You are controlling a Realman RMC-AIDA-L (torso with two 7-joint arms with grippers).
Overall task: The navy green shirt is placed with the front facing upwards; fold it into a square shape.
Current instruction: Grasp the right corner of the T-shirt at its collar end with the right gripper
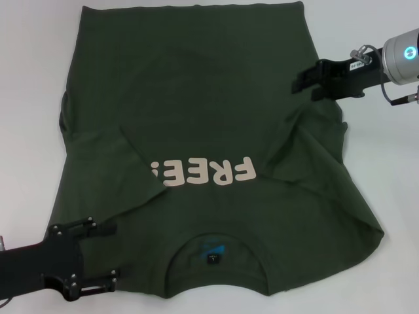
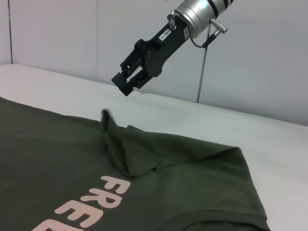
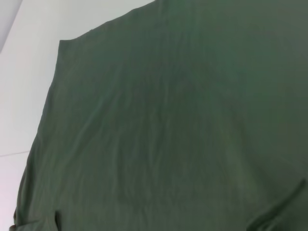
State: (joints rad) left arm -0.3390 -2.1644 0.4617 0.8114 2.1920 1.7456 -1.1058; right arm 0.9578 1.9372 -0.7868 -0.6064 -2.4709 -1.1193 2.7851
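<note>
The navy green shirt [image 1: 196, 98] lies front up on the white table, its collar [image 1: 213, 252] nearest me and the cream "FREE!" print [image 1: 209, 173] showing. Both sleeves are folded in over the body. The left sleeve flap [image 1: 111, 170] covers the end of the print. The right flap [image 1: 308, 150] has a raised crease, also seen in the left wrist view [image 2: 115, 144]. My left gripper [image 1: 108, 255] is open and empty over the shirt's near left shoulder. My right gripper [image 1: 302, 82] is open and empty above the shirt's far right edge, and shows in the left wrist view [image 2: 126, 83].
The white table [image 1: 33, 65] shows around the shirt on the left, the right and the far side. The right wrist view shows only plain shirt cloth [image 3: 168, 120] and a strip of table [image 3: 24, 72].
</note>
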